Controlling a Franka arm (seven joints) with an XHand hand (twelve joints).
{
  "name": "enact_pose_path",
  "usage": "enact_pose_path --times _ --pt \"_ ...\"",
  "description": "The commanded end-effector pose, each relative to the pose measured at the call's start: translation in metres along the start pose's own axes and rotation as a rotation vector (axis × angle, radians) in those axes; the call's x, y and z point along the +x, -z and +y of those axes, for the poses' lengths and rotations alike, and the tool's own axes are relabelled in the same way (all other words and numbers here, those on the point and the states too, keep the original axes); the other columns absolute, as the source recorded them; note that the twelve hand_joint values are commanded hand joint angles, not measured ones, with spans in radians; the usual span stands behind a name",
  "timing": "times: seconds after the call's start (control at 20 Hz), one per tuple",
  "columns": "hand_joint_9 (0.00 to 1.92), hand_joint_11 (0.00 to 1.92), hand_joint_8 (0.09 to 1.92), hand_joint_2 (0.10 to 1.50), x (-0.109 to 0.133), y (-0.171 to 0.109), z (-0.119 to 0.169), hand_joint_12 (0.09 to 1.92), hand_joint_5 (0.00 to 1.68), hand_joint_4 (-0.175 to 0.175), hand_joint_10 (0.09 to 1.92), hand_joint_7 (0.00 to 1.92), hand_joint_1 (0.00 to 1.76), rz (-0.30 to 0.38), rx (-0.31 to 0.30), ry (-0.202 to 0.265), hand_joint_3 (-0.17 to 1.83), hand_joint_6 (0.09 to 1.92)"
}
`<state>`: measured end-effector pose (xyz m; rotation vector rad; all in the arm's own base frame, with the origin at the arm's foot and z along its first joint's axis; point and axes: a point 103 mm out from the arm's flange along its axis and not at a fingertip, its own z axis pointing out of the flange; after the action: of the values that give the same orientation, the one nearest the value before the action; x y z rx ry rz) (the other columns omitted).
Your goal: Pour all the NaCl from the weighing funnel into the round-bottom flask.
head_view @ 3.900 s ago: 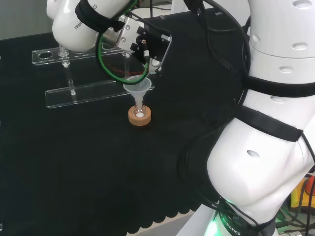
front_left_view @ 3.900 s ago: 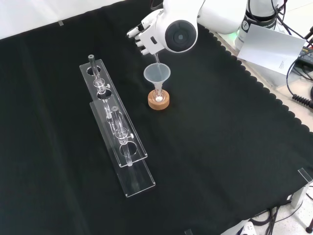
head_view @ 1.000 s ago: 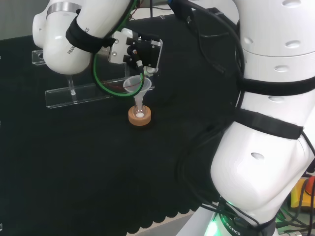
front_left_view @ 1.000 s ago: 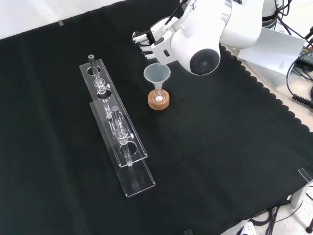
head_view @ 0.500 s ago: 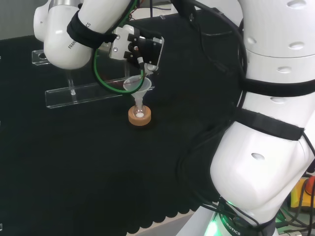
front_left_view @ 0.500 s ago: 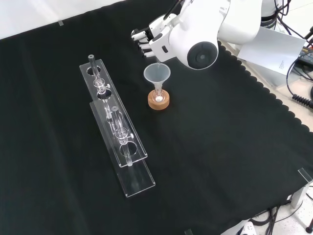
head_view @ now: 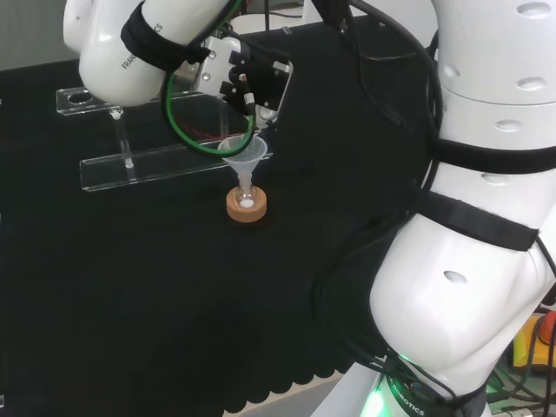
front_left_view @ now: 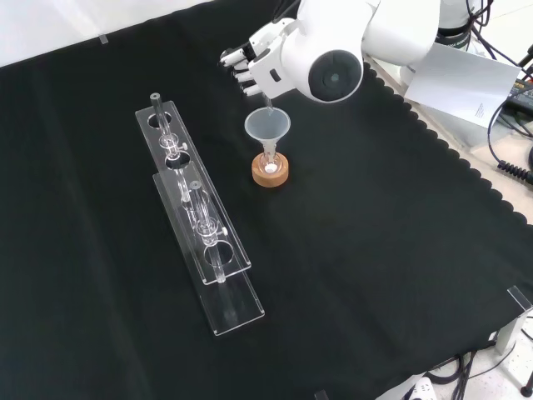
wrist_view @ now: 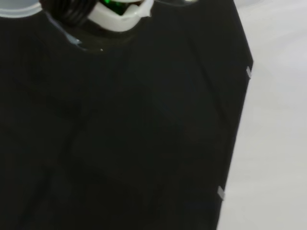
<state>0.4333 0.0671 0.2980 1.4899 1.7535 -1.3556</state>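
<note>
Going near to far in the front view: closest to the camera is the clear acrylic rack (front_left_view: 200,225), a long two-tier thing running diagonally, w/ a few small glass pieces stuck in its holes. Can't tell exactly what each one is, they're clear on clear.

Next up, to the right of the rack's far half and well apart from it, is the cork ring (front_left_view: 271,171) on the black cloth (front_left_view: 375,275). The round-bottom flask (front_left_view: 270,167) sits in that ring; it's tiny and see-through, but there's a bit of white stuff at the bottom. Same white spot shows in the head view, flask (head_view: 247,200) in ring (head_view: 246,206).

A clear plastic funnel (front_left_view: 267,127) stands upright in the flask neck, cone mouth up. Head view has it too (head_view: 244,159).

Just behind/above the funnel's far rim is the hand (front_left_view: 250,67), partly covered by the arm's big white link w/ the grey cap. Fingers look curled, and a thin clear stem, prob the weighing funnel (front_left_view: 267,100), comes down from them, tip right at the funnel's rim. In the head view the hand (head_view: 248,82) hangs right over the cone.

Wrist view: black cloth, pale floor past its edge.
</note>
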Motion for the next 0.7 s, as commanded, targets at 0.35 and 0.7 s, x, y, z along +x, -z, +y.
enact_pose_path --times 0.35,0.7 --pt "1.01 0.63 0.64 0.80 -0.018 -0.021 0.014 1.18 1.06 0.175 0.41 0.92 1.06 0.187 0.035 0.029 0.57 1.00" --pt "1.01 0.64 0.64 0.80 -0.028 -0.037 0.024 1.18 1.06 0.175 0.41 0.92 1.06 0.305 0.068 0.048 0.57 1.00"
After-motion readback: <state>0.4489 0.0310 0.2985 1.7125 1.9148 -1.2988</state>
